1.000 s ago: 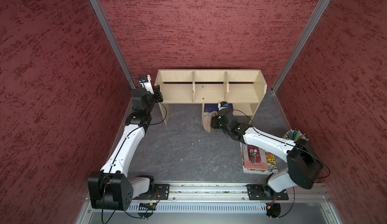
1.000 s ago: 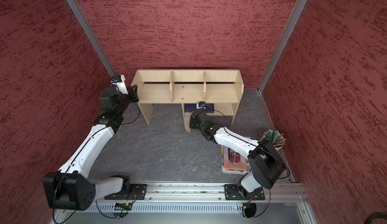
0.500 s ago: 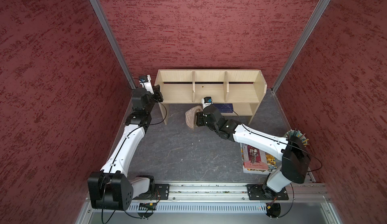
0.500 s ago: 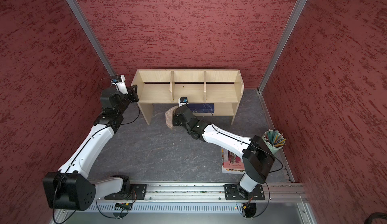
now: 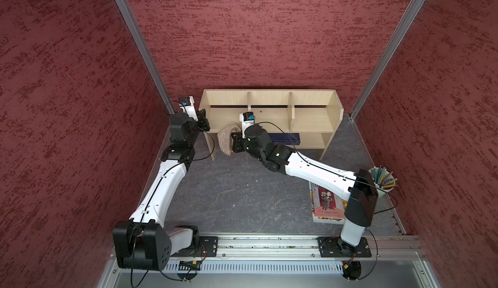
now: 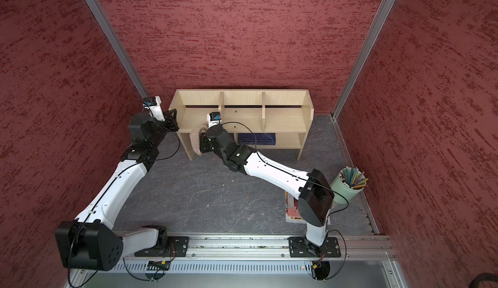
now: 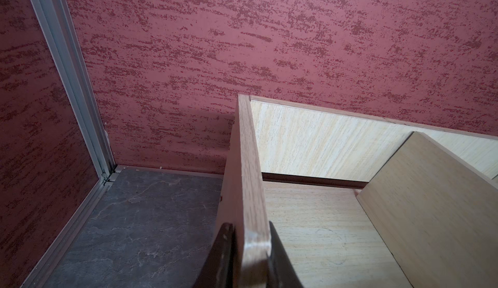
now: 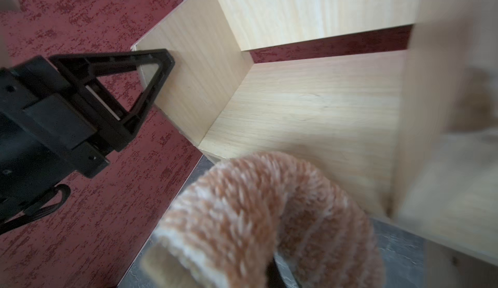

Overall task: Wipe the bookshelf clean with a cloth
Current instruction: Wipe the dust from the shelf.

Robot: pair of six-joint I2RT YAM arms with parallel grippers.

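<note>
Left of centre in a top view, the striped tan-beige fabric cloth (image 5: 225, 138) is clamped in the right gripper (image 5: 234, 143) at the front edge of the low light-wood bookshelf (image 5: 310, 117), whose side panel (image 7: 248, 165) is pinched by the left gripper (image 7: 249, 246), so flat, overlapping strokes are advised.

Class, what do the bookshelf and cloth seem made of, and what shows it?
Bookshelf: likely laminated board or wood, matte, with pale grain and banded edges. Cloth: soft pile fabric, tan with paler stripes; fluffy fibres show, and it droops.
</note>
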